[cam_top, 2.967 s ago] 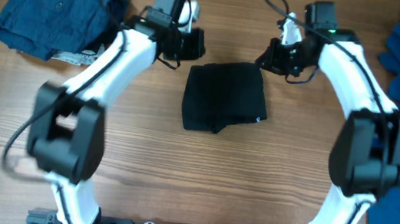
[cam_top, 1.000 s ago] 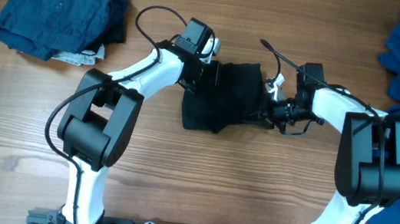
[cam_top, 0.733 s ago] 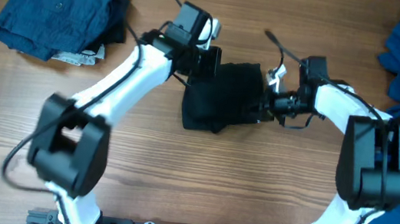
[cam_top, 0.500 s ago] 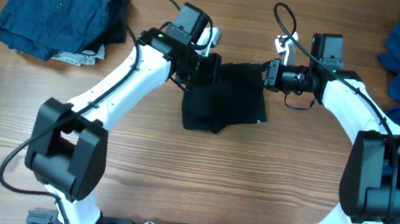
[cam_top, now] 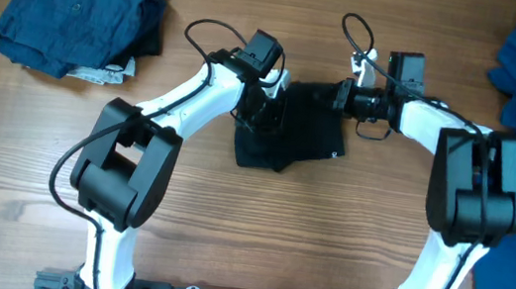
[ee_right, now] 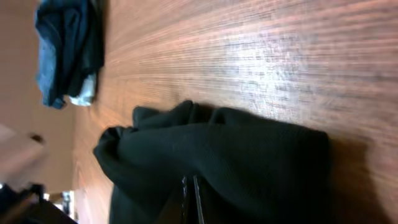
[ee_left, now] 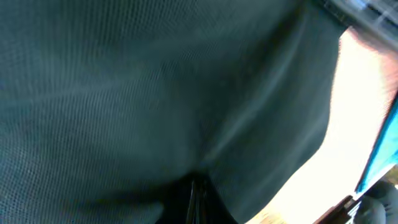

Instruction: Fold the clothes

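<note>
Well, the dark blue pile (cam_top: 71,10) lies at the upper left. At the centre, the left gripper (cam_top: 264,115) sits with closed jaws on the left edge of the folded black shirt (cam_top: 302,130). The right gripper (cam_top: 337,97), also closed, is at its upper right corner. Whether they pinch cloth I cannot tell. If cloth snags when an arm pulls away, the folds may open.

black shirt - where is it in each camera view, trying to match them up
Overhead: black shirt, folded, at picture centre.
Left wrist: black shirt fills nearly the whole frame.
Right wrist: black shirt across the lower half.
Shared landmark: dark blue pile, top left overhead and top left in right wrist; not visible in left wrist.
</note>
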Controlling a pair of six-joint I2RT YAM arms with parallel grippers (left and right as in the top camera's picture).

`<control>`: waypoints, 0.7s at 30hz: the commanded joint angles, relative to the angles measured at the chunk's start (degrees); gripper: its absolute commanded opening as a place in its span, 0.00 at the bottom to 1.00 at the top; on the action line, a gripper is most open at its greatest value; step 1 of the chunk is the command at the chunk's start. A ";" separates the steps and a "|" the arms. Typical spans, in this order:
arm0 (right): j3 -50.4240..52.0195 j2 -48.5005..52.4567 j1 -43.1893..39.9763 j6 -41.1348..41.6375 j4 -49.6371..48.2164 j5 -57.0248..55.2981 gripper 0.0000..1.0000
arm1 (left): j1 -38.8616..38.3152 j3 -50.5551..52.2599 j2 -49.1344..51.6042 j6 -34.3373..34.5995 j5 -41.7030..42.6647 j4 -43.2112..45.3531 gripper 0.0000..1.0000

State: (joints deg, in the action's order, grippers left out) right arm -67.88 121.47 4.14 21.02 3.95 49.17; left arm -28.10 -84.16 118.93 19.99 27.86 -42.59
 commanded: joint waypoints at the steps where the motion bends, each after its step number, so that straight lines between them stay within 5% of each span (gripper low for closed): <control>1: 0.04 4.68 0.35 4.96 -1.49 -3.98 0.04 | -0.13 0.70 2.75 -3.34 0.39 -3.13 0.04; 7: 0.04 4.63 0.35 4.87 -3.23 -3.19 0.04 | -0.17 0.70 3.21 -4.52 -3.50 -6.78 0.04; 14: -2.71 -2.03 -1.95 4.61 -6.67 13.14 0.04 | -0.17 -0.31 -7.50 -7.61 -11.06 -8.44 0.04; 21: -2.69 -10.05 -2.03 -0.35 8.85 16.72 0.04 | -0.07 -0.28 -11.56 -7.61 -17.51 -0.66 0.05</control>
State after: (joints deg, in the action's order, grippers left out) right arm -69.71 114.24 2.04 25.17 8.32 62.70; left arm -28.14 -84.33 106.56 13.61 13.93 -45.10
